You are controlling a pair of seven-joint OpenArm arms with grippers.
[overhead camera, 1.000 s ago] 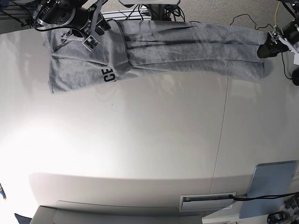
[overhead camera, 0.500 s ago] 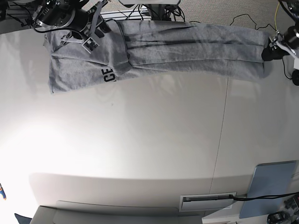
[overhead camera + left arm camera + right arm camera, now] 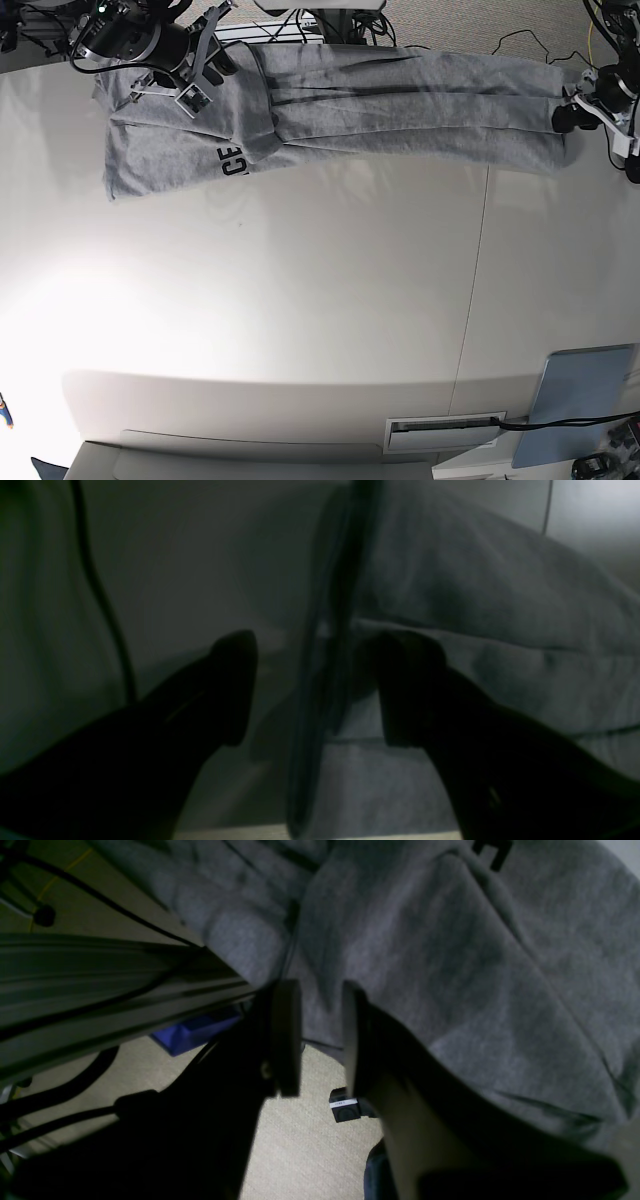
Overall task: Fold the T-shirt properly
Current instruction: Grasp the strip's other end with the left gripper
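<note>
**Hem and collar ends under the grippers along the far table edge**

Nearest in the base view, a pale blue flat board (image 3: 583, 392) lies at the corner of the white table (image 3: 320, 300), well apart from the work. At the far edge, the large heather-grey cotton T-shirt (image 3: 330, 105) is stretched out in a long band, black lettering showing near one end. The right gripper (image 3: 320, 1035) is held over the fabric edge with its jaws parted only narrowly; whether cloth is pinched cannot be told. The left gripper (image 3: 310, 685) stands with jaws spread either side of the shaded end edge of the cloth, nothing grasped. For a clean fold, both ends should be clamped fully and tension kept even before lifting.
</note>
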